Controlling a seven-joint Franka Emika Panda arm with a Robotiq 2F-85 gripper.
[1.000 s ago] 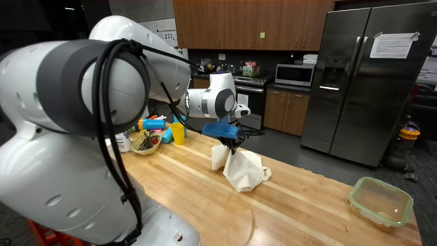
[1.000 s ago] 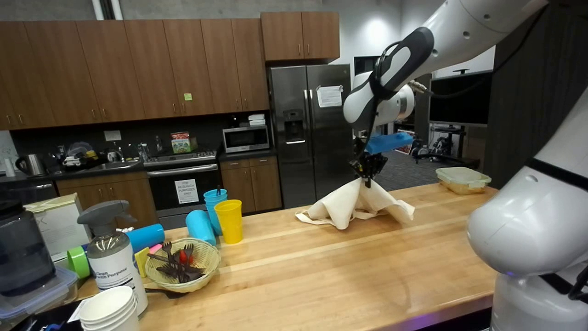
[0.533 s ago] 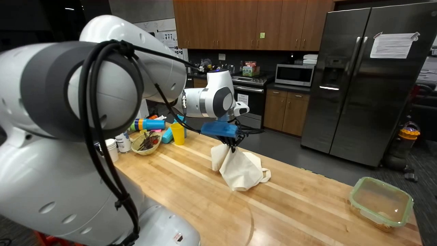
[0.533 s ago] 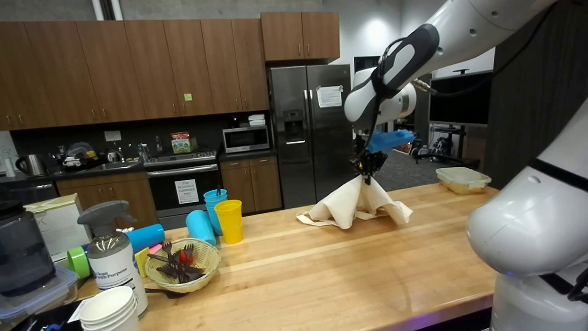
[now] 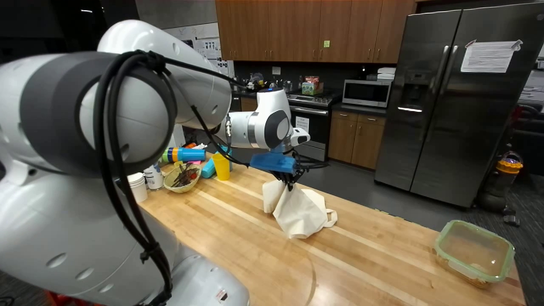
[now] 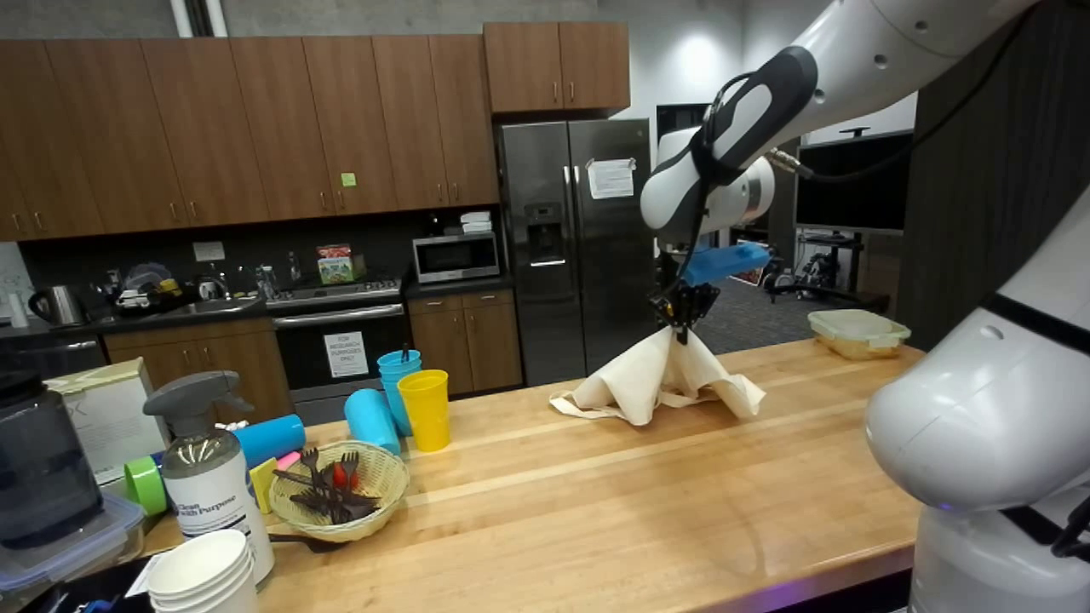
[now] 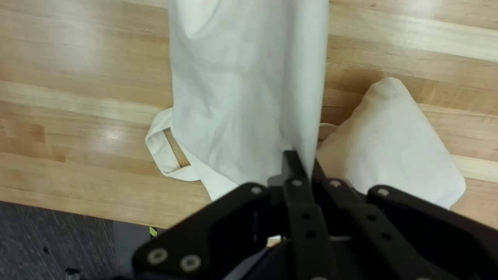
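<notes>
Okay, left to right in an exterior view, everything placed off the cloth bag (image 6: 630, 379) on the table (image 6: 596, 511). Far left of the bag: spray bottle (image 6: 209, 485), then basket (image 6: 390, 481) with dark forks (image 6: 332, 502), then blue cups (image 6: 371, 421), then yellow cup (image 6: 424, 410), nearest of these to the bag. Bag itself: tented up to a peak, lower edges resting on the table in both exterior views; wrist view shows a strap loop (image 7: 161, 151) sticking out at one edge. At the bag's peak, the gripper (image 6: 681, 332), jaws pressed together, pinching a fold of the cloth. Right of the bag, well apart: lidded container (image 6: 858, 330).

Handling, my guess: light, limp, not fragile, not very slippery; likely sags wherever unsupported. Best hold is probably a doubled fold, pinched deep, or the strap.
</notes>
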